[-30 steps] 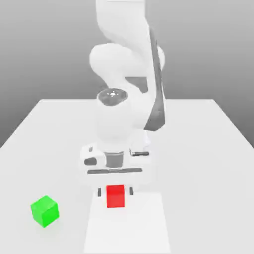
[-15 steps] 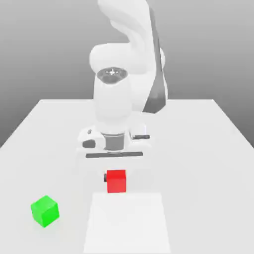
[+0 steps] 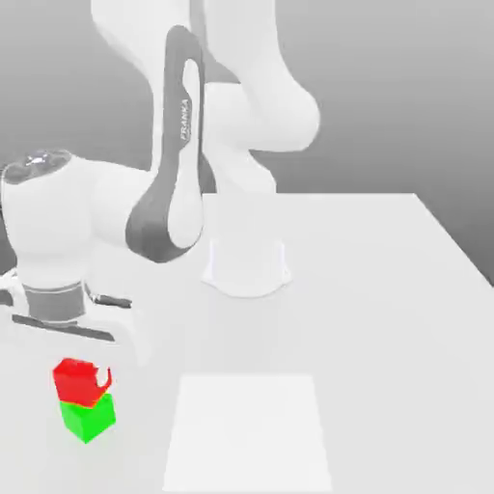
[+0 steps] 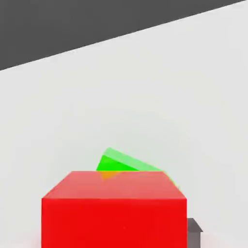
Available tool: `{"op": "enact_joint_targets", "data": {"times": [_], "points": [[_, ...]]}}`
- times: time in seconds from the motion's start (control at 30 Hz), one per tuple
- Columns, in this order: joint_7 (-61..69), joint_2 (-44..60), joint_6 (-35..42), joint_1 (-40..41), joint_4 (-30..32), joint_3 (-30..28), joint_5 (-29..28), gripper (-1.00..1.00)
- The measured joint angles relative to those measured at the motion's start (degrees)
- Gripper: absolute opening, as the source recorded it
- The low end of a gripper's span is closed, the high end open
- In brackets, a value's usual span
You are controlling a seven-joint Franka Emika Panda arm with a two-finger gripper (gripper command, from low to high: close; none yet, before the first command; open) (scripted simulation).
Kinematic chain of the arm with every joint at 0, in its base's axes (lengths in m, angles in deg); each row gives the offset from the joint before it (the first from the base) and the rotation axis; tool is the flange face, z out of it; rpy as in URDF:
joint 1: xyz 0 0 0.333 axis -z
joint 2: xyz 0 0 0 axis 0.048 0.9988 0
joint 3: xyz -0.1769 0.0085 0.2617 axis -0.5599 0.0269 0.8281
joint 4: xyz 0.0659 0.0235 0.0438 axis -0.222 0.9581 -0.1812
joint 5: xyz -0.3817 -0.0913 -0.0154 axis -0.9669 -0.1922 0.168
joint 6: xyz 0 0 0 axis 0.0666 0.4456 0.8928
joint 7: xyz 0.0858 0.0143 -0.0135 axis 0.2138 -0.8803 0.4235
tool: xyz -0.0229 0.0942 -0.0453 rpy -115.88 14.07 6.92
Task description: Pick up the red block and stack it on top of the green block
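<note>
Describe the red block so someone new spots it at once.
Find the white robot arm's hand at the exterior view's left. Just below it is the small bright-red cube, directly above the similar-sized bright-green cube, set apart by colour.

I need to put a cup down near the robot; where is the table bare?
Bare: the table right of the white square in the exterior view, and the strip between square and green block. Crowded: around red block and gripper.

The brand name "FRANKA" was printed in capital letters along a link of the white robot arm (image 3: 178,125).
</note>
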Motion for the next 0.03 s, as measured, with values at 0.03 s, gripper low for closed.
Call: {"op": "enact_joint_targets", "data": {"times": [0.03], "points": [[0.00, 0.00, 0.00, 0.00, 0.00, 0.00, 0.00, 1.00]]}}
